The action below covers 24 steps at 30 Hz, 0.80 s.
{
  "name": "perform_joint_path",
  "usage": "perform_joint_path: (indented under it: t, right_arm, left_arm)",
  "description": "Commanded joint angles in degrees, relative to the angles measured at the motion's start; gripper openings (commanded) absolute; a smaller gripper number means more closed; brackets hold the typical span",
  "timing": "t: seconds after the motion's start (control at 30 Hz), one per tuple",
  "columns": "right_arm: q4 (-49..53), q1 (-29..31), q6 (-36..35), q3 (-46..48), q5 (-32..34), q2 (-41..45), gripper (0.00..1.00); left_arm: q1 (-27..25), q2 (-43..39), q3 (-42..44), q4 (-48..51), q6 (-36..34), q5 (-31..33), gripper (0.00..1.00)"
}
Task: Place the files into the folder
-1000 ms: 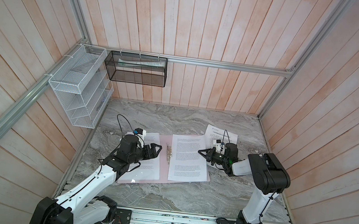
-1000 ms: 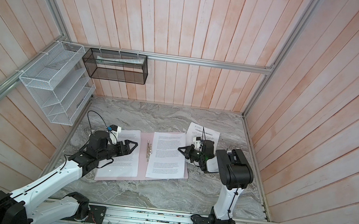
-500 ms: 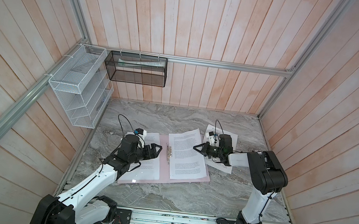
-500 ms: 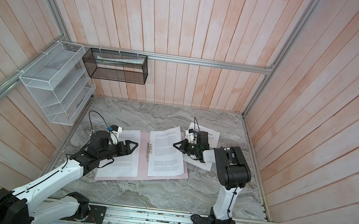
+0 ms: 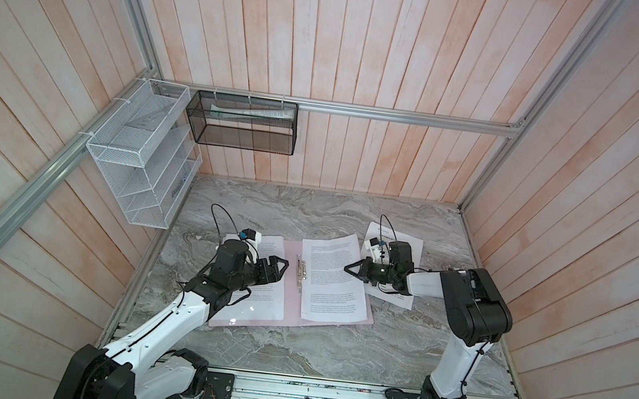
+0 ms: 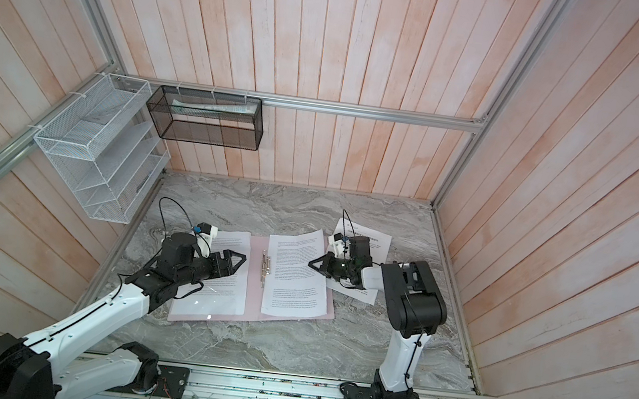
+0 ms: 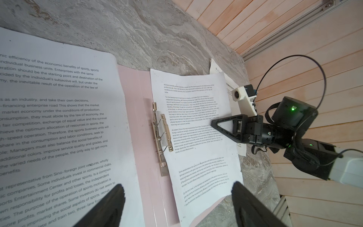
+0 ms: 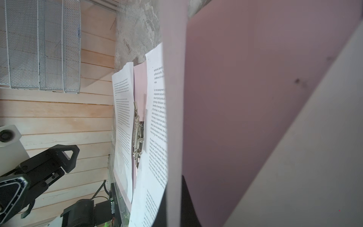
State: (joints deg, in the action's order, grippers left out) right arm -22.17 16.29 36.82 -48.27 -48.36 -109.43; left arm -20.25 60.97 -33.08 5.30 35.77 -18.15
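Note:
The pale pink folder (image 5: 290, 310) (image 6: 254, 301) lies open on the marble table, its silver clip (image 5: 301, 269) (image 7: 161, 133) along the spine. One printed sheet (image 5: 271, 299) (image 7: 59, 118) rests on its left half. Another sheet (image 5: 331, 290) (image 6: 294, 285) covers the right half, its right edge lifted and bowed. My right gripper (image 5: 347, 269) (image 6: 311, 264) (image 8: 176, 196) is shut on that edge. My left gripper (image 5: 281, 267) (image 6: 240, 259) (image 7: 178, 206) hovers open over the left sheet, beside the spine, holding nothing. A third sheet (image 5: 408, 241) with a heading lies on the table beneath the right arm.
A white wire-mesh rack (image 5: 142, 160) hangs on the left wall. A black mesh basket (image 5: 242, 123) with rolled papers hangs on the back wall. Wooden walls close in three sides, and an aluminium rail (image 5: 325, 394) runs along the front.
My right gripper has moved left over the folder's right half with the sheet's edge in it, and the sheet has bowed. The left arm has stayed put.

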Motion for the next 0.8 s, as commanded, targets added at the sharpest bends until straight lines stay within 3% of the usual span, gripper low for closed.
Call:
perform_joint_path:
  t: [0.0, 0.77]
  right_arm:
    - [1.9, -0.4, -3.2, -1.4, -1.5, 0.4, 0.0]
    - [10.8, -2.1, -14.3, -3.5, -4.4, 3.0, 0.0]
  left_arm:
    - [0.2, 0.4, 0.6, -0.5, -1.1, -0.1, 0.87]
    - [0.2, 2.1, 1.7, -2.0, -1.3, -0.7, 0.87]
